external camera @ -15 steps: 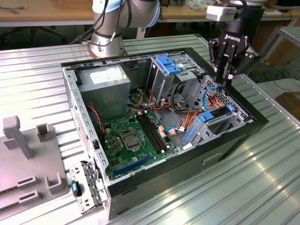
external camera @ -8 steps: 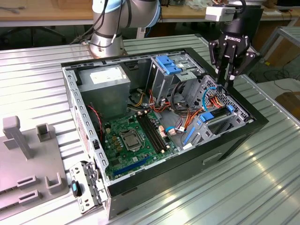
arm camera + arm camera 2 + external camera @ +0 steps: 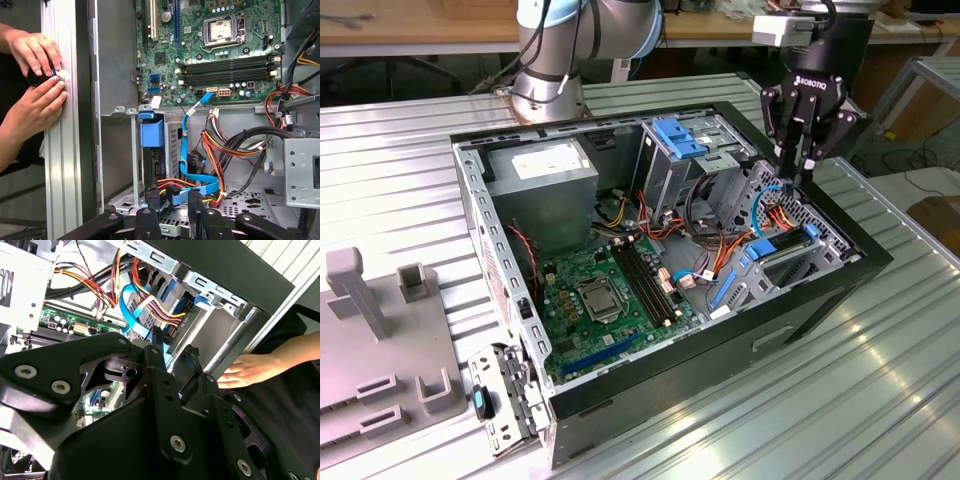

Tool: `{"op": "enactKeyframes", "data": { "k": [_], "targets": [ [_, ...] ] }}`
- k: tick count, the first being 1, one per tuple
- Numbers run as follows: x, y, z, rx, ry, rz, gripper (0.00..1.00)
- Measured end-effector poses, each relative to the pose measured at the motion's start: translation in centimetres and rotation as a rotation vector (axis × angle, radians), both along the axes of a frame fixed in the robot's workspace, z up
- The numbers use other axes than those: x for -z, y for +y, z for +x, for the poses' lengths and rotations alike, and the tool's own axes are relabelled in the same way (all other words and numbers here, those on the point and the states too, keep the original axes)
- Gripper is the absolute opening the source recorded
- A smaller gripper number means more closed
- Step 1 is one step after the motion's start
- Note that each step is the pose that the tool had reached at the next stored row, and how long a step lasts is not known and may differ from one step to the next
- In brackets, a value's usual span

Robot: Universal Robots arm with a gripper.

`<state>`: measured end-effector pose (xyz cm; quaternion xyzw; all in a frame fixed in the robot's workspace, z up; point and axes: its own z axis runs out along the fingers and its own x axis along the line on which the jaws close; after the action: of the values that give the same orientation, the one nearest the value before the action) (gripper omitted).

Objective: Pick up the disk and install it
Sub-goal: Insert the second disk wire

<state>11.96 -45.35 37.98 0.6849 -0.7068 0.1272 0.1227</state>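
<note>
The disk (image 3: 782, 246), a dark drive in a bright blue carrier bracket, sits in the metal drive cage at the corner of the open computer case (image 3: 820, 300) on the exterior view's right. In the first wrist view the disk (image 3: 151, 145) stands in its slot, with orange and blue cables running to its end. My gripper (image 3: 798, 172) hangs just above that cage. In both wrist views its black fingers (image 3: 149, 212) are apart with nothing gripped, and the gripper (image 3: 172, 207) (image 3: 174, 352) hovers over the cable bundle beside the disk.
A person's hands (image 3: 35, 80) press on the aluminium table rail just outside the case wall; both hands are well away from the gripper. Loose orange, red and blue cables (image 3: 200, 165) crowd the bay. The motherboard (image 3: 610, 290), power supply (image 3: 545, 185) and a grey fixture (image 3: 380, 340) lie to the exterior view's left.
</note>
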Motion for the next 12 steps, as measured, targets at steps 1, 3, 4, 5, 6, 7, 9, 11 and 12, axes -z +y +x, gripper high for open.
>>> {"op": "enactKeyframes", "data": {
  "k": [1,3,4,5,6,7,9,11,12],
  "targets": [
    [0.13,0.08,0.00,0.000,0.0000,0.0001,0.36],
    [0.35,0.22,0.00,0.000,0.0000,-0.0010,0.36],
    [0.50,0.32,0.00,0.000,0.0000,-0.0048,0.36],
    [0.58,0.38,0.00,0.000,0.0000,-0.0096,0.36],
    [0.65,0.40,0.00,0.000,-0.0001,-0.0131,0.36],
    [0.77,0.41,0.00,0.000,-0.0001,-0.0176,0.36],
    [0.95,0.42,-0.01,0.000,-0.0003,-0.0248,0.36],
    [1.09,0.42,-0.01,0.000,-0.0009,-0.0327,0.36],
    [1.13,0.42,-0.01,0.000,-0.0011,-0.0363,0.36]
  ]
}}
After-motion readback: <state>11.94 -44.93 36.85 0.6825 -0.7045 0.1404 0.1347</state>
